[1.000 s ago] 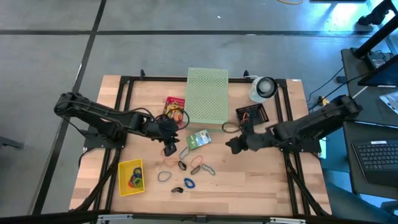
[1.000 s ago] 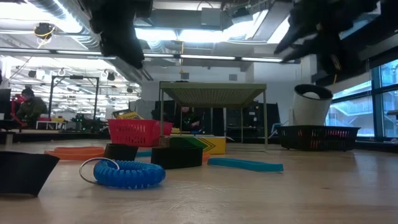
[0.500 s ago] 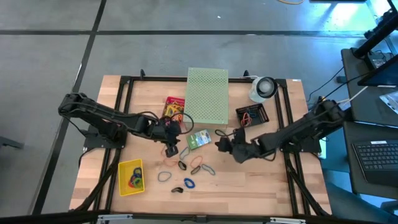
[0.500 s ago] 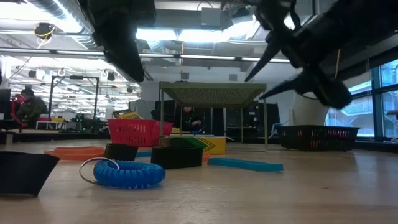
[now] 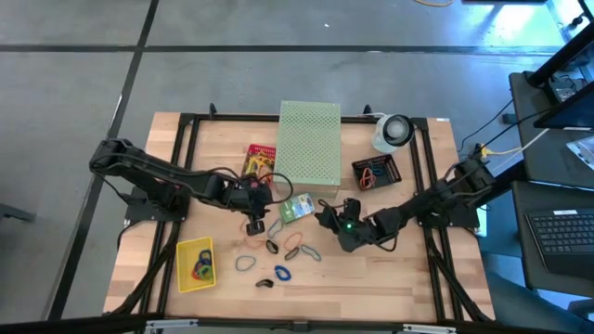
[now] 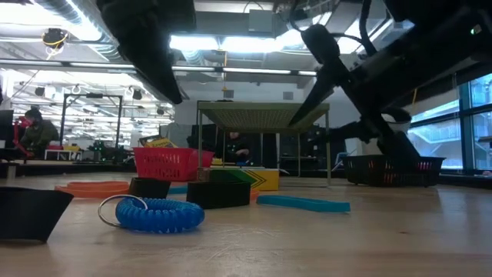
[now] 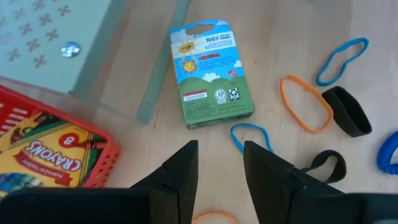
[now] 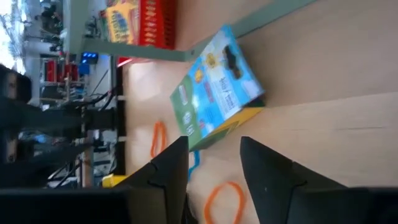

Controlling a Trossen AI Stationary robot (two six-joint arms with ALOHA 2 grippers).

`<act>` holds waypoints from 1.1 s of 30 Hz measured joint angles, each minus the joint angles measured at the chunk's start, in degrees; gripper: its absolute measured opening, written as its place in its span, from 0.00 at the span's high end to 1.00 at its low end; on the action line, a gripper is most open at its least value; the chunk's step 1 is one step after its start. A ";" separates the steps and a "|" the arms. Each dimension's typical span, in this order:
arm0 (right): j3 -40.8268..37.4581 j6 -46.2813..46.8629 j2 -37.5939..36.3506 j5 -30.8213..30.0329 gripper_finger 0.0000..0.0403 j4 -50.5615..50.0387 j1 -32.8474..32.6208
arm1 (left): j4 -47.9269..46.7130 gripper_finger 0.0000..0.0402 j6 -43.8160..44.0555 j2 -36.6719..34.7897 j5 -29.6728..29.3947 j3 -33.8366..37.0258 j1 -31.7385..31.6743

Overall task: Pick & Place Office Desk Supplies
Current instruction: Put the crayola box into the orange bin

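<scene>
Crayon box (image 5: 297, 208) flat on the desk (image 5: 408, 269) beside the perforated box (image 5: 309, 142), right gripper (image 5: 322, 216) just beside it with jaws apart, left gripper (image 5: 256, 210) above rubber bands (image 5: 296, 245), jaws apart, empty

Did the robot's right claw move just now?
Yes. In the high view the right gripper has slid leftward, away from the black tray and up to the green crayon box. Its jaws are open.

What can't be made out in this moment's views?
- Yellow bin: contents too small to name, high view.
- Crayon box in the red basket: cut by the left wrist picture's edge.
- Black basket: contents hidden by its wall, low view.
</scene>
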State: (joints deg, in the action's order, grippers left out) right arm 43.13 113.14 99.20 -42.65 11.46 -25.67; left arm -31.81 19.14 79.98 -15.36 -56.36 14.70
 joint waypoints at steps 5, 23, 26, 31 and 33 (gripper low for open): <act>0.00 0.45 0.66 0.32 0.64 0.54 0.73 | 2.98 0.69 -3.67 1.99 0.79 0.01 0.00; 0.00 0.27 0.70 1.96 0.65 0.53 2.97 | 13.02 0.69 -8.71 12.75 7.31 0.00 -0.63; 0.00 0.44 0.70 2.92 0.65 0.51 2.97 | 14.38 0.69 -8.47 14.12 7.22 0.00 -0.61; 0.00 1.78 0.70 3.63 0.65 0.51 3.80 | 15.40 0.69 -8.42 15.25 7.47 0.00 -1.51; 0.00 1.73 0.70 5.28 0.65 0.49 4.48 | 15.99 0.69 -8.02 15.90 7.48 0.00 -2.11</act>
State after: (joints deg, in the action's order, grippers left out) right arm 43.13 114.87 99.90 -37.37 11.94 -21.19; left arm -15.82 11.12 95.88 -7.88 -56.36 12.59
